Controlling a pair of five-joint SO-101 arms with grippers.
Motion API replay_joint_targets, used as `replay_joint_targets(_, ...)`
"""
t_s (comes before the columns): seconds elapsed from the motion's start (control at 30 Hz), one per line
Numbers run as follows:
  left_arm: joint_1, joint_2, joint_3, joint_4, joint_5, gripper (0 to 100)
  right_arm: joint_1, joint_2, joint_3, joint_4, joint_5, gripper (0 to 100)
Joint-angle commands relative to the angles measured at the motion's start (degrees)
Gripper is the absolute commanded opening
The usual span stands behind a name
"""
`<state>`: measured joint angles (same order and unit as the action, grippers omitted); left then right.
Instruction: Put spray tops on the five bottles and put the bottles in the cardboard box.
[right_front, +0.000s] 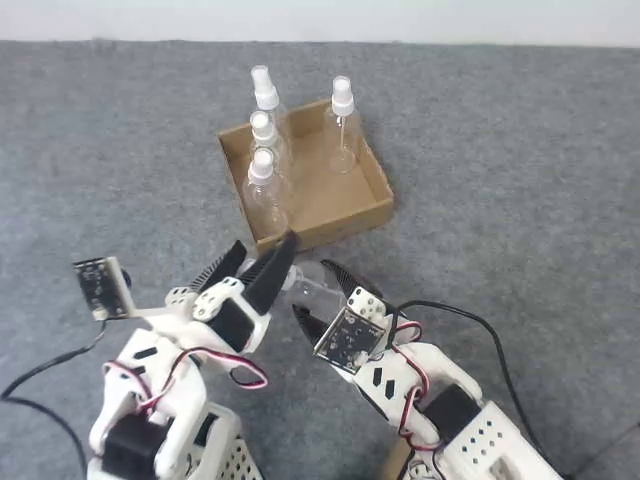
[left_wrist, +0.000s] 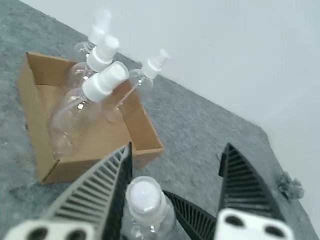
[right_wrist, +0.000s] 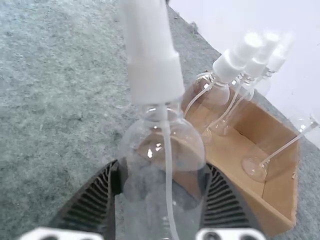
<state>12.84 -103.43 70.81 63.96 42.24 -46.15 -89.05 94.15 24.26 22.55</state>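
Observation:
My right gripper (right_front: 310, 285) is shut on a clear bottle (right_front: 312, 283), which it holds tipped sideways just in front of the cardboard box (right_front: 330, 225). The bottle (right_wrist: 162, 150) carries a white spray top (right_wrist: 150, 55), and its tube runs down inside. My left gripper (right_front: 267, 242) hangs open over that spray top (left_wrist: 145, 197), which sits close to one finger (left_wrist: 112, 185) and well apart from the other. Several capped bottles (right_front: 264, 180) stand in the box: three along one side and one (right_front: 342, 120) at the far corner.
Grey carpet (right_front: 520, 180) covers the table around the box. The two arm bases and a looping cable (right_front: 480, 330) take up the near edge. A pale wall (left_wrist: 225, 60) rises behind the table.

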Motion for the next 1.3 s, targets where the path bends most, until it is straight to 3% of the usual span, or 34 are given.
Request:
replay_joint_targets(0.0,-1.58,-0.97,-3.82,-0.09,0.88,26,-0.13,-1.54,-0.88,-1.63,0.88,6.9)
replay_joint_targets(0.2,-2.20,-0.97,-4.88,0.26,4.22,26,-0.04,-1.54,-0.88,-1.63,0.88,6.9)
replay_joint_targets(0.4,-11.96,-0.97,-6.02,-0.44,7.74,26,-0.04,-1.54,-0.97,-1.63,0.88,6.9)
replay_joint_targets(0.53,-14.77,-0.97,-5.76,-0.35,8.09,26,-0.04,-1.54,-1.05,-1.63,0.70,6.9)
replay_joint_targets(0.9,-14.68,-0.97,-2.86,-0.53,7.91,26,-0.04,-2.42,-1.32,-1.54,0.62,6.9)
replay_joint_targets(1.27,-14.68,-0.97,-1.89,-0.53,8.09,26,0.31,-15.16,0.97,4.00,0.53,6.9)
